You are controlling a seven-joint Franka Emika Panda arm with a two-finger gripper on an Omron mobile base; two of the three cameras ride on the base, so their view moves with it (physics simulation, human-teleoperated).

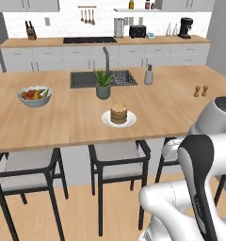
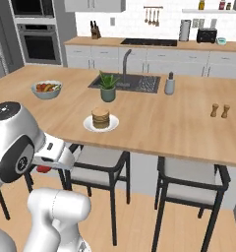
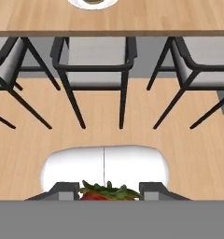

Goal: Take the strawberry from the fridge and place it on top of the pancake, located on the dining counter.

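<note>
My gripper (image 3: 109, 195) is shut on the strawberry (image 3: 104, 193), whose red flesh and green leaves show between the fingertips. In the right base view the strawberry (image 2: 43, 169) is a red spot under the hand, below the counter edge and left of the stools. The pancake (image 1: 118, 113) sits on its white plate (image 1: 107, 121) near the front edge of the dining counter (image 1: 63, 122), ahead of the gripper. It also shows as the pancake (image 2: 100, 117) on the dining counter (image 2: 179, 128). A grey slab at the far left edge may be the fridge; I cannot tell.
Black-framed stools (image 1: 117, 162) stand under the counter edge between the hand and the plate. On the top are a fruit bowl (image 1: 35, 95), a potted plant (image 1: 103, 84), the sink (image 1: 84, 79) with its tap, a soap bottle (image 1: 149, 75) and two shakers (image 1: 200, 91).
</note>
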